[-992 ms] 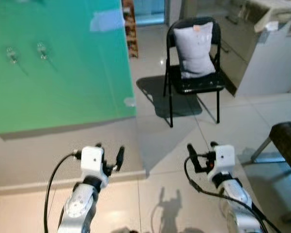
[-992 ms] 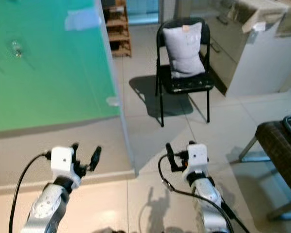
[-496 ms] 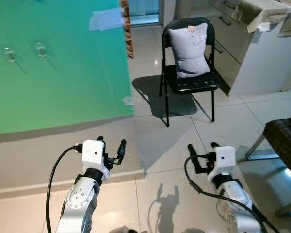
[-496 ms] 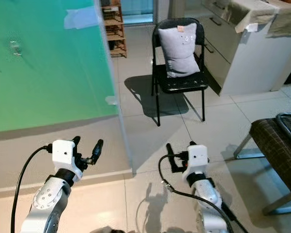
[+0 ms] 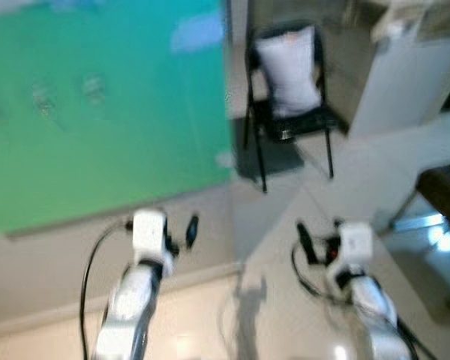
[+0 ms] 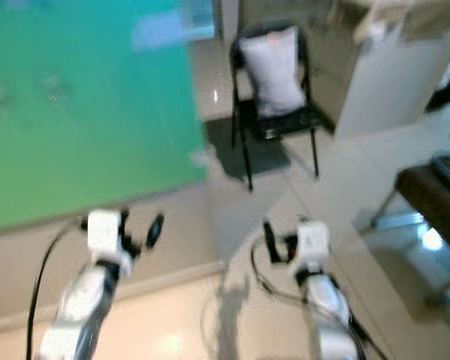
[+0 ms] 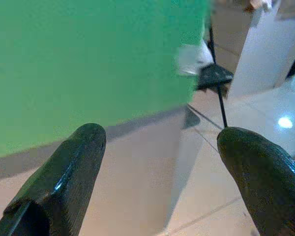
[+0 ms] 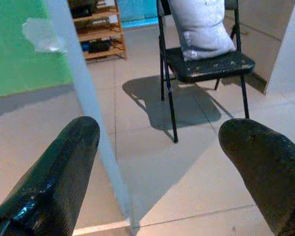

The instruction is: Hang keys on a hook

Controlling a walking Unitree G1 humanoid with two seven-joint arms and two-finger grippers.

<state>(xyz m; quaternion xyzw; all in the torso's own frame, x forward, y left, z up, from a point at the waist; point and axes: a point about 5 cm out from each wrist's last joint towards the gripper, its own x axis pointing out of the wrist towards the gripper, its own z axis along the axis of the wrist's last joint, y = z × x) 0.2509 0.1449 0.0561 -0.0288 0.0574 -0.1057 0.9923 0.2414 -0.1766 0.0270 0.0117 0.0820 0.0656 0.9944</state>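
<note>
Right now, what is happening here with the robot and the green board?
The robot stands before a large green wall panel with small metal hooks on it. Both arms are held forward, the left gripper and right gripper open and holding nothing. No keys can be seen, so nothing is hung yet. The head views are blurred. A black folding chair carrying a grey cushion stands on the tiled floor.
</note>
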